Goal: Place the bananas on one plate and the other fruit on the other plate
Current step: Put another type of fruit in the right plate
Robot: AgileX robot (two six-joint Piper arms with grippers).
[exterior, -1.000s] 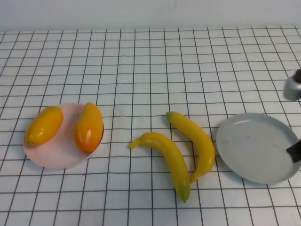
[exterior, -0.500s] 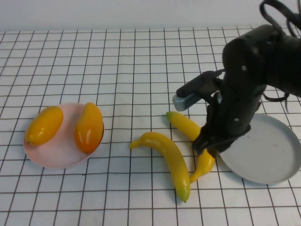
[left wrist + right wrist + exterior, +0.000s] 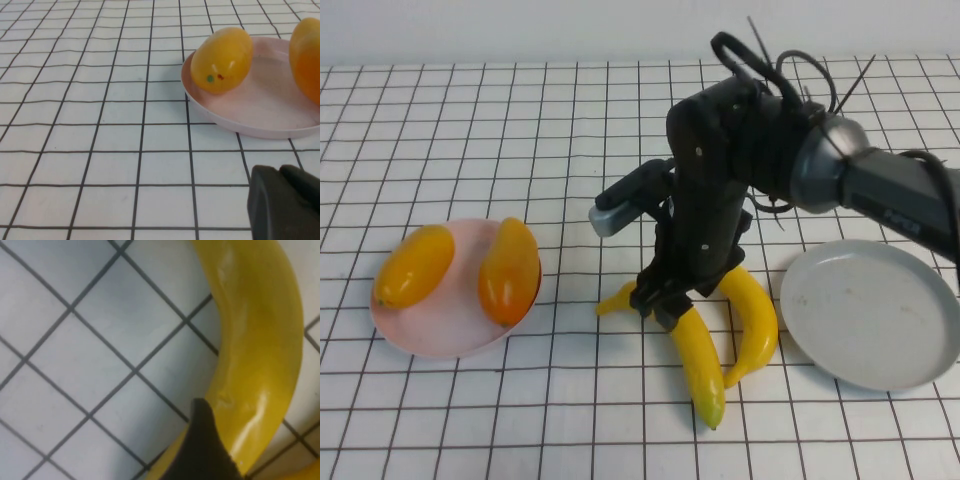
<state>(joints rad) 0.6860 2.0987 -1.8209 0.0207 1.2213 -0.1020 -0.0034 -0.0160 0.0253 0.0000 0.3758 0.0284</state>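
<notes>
White gridded tabletop (image 3: pixel 470 120); pale back wall (image 3: pixel 520 30)

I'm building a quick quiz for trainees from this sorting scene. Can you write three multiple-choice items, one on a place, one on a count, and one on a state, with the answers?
1. Where is the right gripper?
A. Over the grey-blue plate
B. Down at the left banana
C. Above the pink plate

2. How many mango-like fruits lie on the pink plate?
A. None
B. One
C. Two

3. What is the state of the grey-blue plate?
A. Holds nothing
B. Holds both bananas
C. Holds one mango

Answers:
1 B: its tips meet the left banana, beside the right banana.
2 C: the left mango and right mango both rest there.
3 A: both bananas lie on the table.

The left gripper hovers near the pink plate.
</notes>
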